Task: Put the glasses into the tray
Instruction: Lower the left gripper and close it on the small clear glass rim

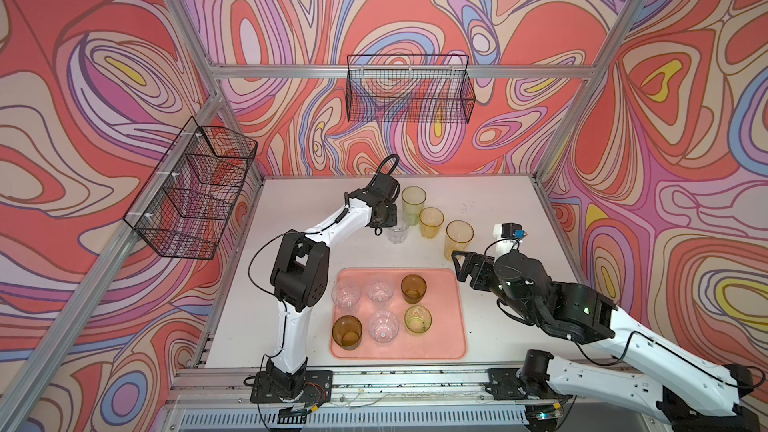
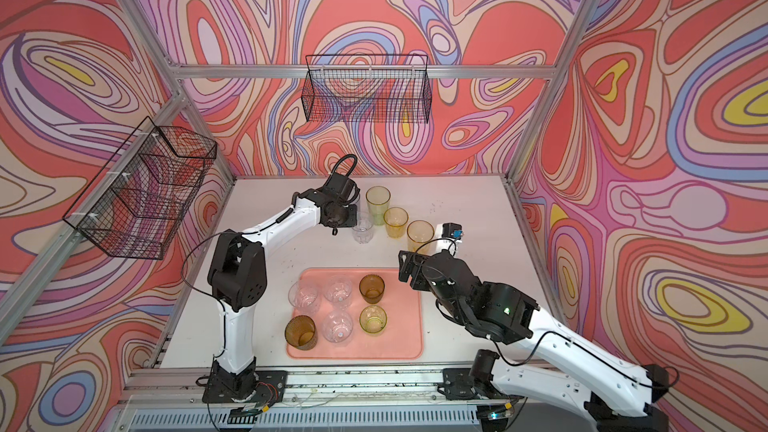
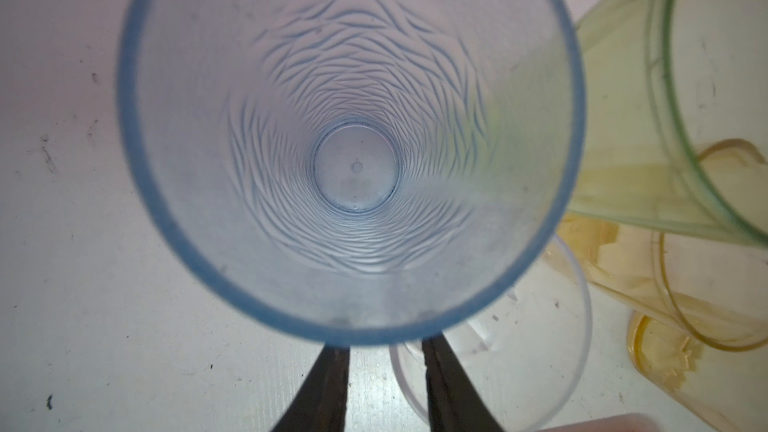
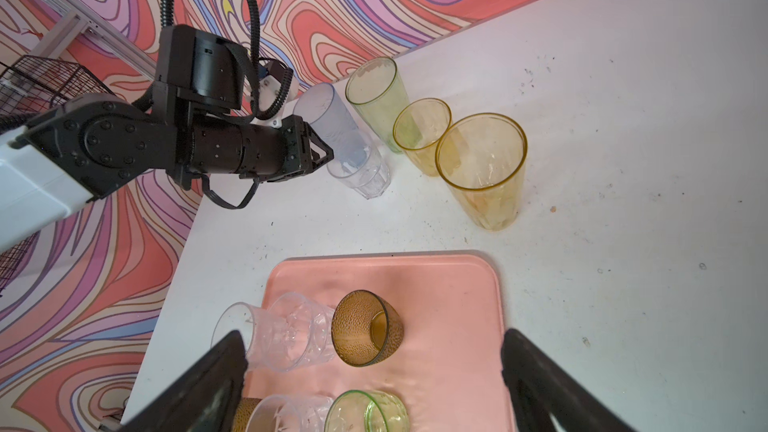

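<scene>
The pink tray (image 1: 446, 326) lies on the white counter (image 1: 498, 205) near its front edge, between the two arms. Six glasses stand upright in it, mouths up, in two rows of three. The far row holds a clear glass (image 1: 346, 293), a second clear glass (image 1: 380, 289) and a brown glass (image 1: 413, 288). The near row holds a second brown glass (image 1: 347, 332), a third clear glass (image 1: 383, 326) and a green glass (image 1: 417, 319).

Beyond the tray, five more stand on the counter. A pale blue glass (image 3: 353, 168) has a short clear glass (image 1: 397, 232) just beside it. A tall yellow-green glass (image 1: 413, 203), a short yellow-orange glass (image 1: 431, 222) and a tall yellow glass (image 1: 459, 238) form a slanting line.

The left end effector (image 3: 386, 351) hangs over the pale blue glass. Its fingers are close together with a gap between them, and their tips are hidden behind the rim. Whether they pinch the glass cannot be told.

The right end effector (image 1: 459, 267) is spread wide and holds nothing, just off the tray's far right corner.

A black wire basket (image 1: 409, 89) hangs on the back wall and a second wire basket (image 1: 195, 189) hangs on the left wall.
</scene>
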Motion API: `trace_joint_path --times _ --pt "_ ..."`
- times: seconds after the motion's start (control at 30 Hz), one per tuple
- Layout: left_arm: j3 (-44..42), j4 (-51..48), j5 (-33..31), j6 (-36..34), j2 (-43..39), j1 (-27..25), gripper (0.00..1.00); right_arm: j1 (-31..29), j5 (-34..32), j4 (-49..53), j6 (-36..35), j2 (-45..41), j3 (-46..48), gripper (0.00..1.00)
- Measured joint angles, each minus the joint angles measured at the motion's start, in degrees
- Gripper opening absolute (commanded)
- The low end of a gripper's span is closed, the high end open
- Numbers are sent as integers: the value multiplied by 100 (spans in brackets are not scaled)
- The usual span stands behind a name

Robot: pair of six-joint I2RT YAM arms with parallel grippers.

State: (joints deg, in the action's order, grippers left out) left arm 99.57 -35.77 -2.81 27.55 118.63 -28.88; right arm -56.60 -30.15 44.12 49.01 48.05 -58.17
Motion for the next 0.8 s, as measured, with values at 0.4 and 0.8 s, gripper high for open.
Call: trace_joint_path --times 0.4,0.8 --pt "278 -48 -2 -57 315 0 16 0 -11 24 151 -118 240 98" --pt "142 -11 70 -46 251 9 0 0 -195 92 382 -485 446 98"
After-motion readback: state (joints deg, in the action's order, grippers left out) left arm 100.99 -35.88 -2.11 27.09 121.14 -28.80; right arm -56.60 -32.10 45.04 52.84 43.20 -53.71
